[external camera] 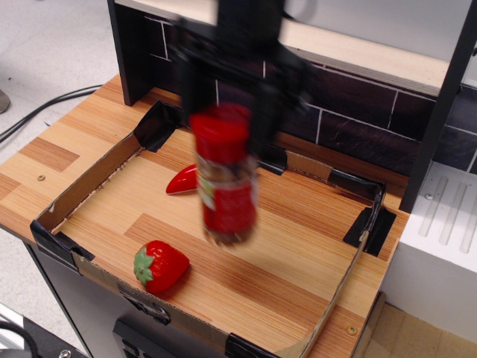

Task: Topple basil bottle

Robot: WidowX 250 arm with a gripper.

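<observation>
Above the middle of the cardboard tray (pixel 112 160) you see the basil bottle (pixel 225 179), held off the wooden floor with its red lid uppermost and its base toward you. Its long axis runs nearly vertical, leaning only slightly, the base set a little right of the lid. The picture is blurred around bottle and arm, so fine detail on the label cannot be read.

The gripper (pixel 227 112) reaches down from above; its dark fingers (pixel 264 123) flank the lid and upper body, and the jaws are closed on the bottle's neck region.

Behind the bottle, toward the dark tiled wall (pixel 335 112), you find the red chili pepper (pixel 181 179), its right part hidden by the bottle; only its tapered left end shows. Left of the bottle and nearer you lies the toy strawberry (pixel 160 265), close to the tray's front wall and well apart from the bottle's base.

Right of the bottle the tray floor lies open up to the low right wall, whose corner carries black tape (pixel 370 224). Beyond that wall stands a white block (pixel 440 246), and a dark post (pixel 440 104) rises beside it. Left of the bottle, bare floor extends to the left cardboard wall. Below the bottle's base you see a stretch of floor between it and the front edge.
</observation>
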